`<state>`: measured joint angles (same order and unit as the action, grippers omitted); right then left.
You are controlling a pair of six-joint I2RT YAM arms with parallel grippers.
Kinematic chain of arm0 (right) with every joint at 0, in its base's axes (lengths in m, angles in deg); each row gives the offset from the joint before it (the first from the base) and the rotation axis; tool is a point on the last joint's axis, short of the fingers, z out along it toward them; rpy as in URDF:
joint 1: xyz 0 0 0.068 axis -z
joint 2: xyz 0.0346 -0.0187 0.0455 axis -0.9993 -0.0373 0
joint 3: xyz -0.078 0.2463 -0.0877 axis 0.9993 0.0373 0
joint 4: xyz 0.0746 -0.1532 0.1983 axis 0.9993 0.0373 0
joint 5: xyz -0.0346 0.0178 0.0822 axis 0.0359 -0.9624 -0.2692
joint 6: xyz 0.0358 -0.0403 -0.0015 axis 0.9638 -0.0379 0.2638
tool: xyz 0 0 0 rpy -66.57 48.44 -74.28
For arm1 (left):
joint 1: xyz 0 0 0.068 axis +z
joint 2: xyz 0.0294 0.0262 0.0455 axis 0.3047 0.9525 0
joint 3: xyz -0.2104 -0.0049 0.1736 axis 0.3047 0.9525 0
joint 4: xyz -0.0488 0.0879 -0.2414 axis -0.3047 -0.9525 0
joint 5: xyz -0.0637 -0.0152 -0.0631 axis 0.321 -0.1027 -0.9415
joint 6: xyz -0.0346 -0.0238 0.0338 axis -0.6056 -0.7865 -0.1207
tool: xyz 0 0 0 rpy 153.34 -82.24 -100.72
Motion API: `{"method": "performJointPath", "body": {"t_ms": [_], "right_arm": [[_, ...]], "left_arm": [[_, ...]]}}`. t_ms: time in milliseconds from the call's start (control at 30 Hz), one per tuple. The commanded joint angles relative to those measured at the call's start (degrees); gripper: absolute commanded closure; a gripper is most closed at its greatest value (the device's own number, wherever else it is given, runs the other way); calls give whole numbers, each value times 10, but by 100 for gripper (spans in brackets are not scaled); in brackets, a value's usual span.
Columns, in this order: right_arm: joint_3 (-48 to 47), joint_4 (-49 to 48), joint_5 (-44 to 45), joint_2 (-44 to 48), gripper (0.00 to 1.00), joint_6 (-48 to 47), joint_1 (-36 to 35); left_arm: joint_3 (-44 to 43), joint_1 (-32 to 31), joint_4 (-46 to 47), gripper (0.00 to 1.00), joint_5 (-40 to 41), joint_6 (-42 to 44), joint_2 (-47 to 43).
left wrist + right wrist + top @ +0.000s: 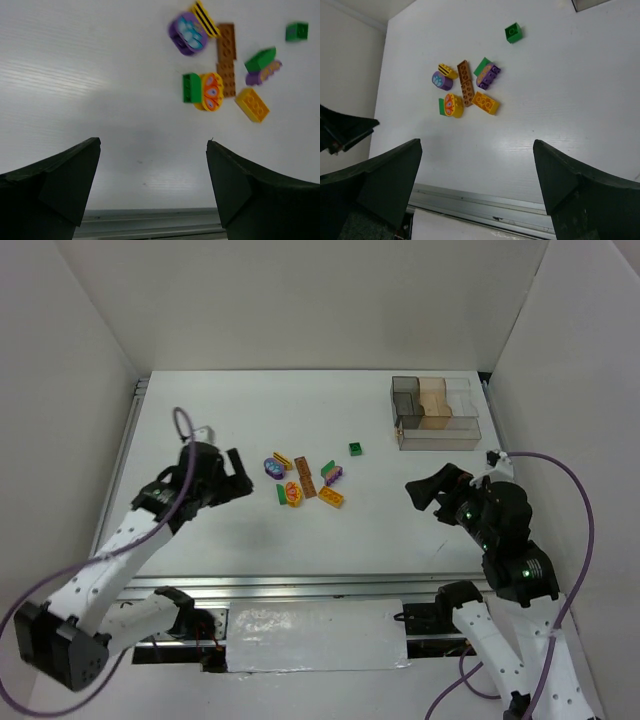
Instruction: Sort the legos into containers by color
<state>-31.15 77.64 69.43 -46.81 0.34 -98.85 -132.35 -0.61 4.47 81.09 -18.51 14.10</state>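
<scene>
The left arm's black two-finger claw (pixel 238 476) hangs just left of the pile, its jaws spread wide with nothing between them; the right arm's black claw (pixel 428 490) stands just as wide and empty, off to the pile's right; between them on the white counter (pixel 370 530) lie the small studded plastic legos (pixel 305 480), bunched close together: two brown bricks end to end, a yellow brick (pixel 331 497), a round purple piece (pixel 272 467), green bits among them; one small green brick (pixel 355 448) sits apart on the far side; the clear smoky plastic compartment tray (pixel 437 430) rests near the counter's far right corner, well apart from the pile.
</scene>
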Motion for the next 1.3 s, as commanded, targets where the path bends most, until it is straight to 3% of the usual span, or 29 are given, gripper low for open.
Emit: {"method": "performJointPath", "body": {"t_ms": [0, 200, 367, 833, 1267], "right_arm": [[-2, 0, -37, -40, 1, -7, 2], [5, -6, -72, -30, 1, -15, -2], [12, -7, -93, -27, 0, -20, -5], [37, -34, -116, -27, 0, -20, -10], [43, -38, -127, -29, 1, -24, -12]], "left_arm": [[-35, -133, 38, 0, 63, -85, 111], [-99, -208, 61, 0, 123, -123, 283], [-163, -220, 43, 2, 157, -126, 403], [-229, -234, 22, 5, 200, -131, 526], [-224, -221, 53, 9, 207, -110, 553]]}}
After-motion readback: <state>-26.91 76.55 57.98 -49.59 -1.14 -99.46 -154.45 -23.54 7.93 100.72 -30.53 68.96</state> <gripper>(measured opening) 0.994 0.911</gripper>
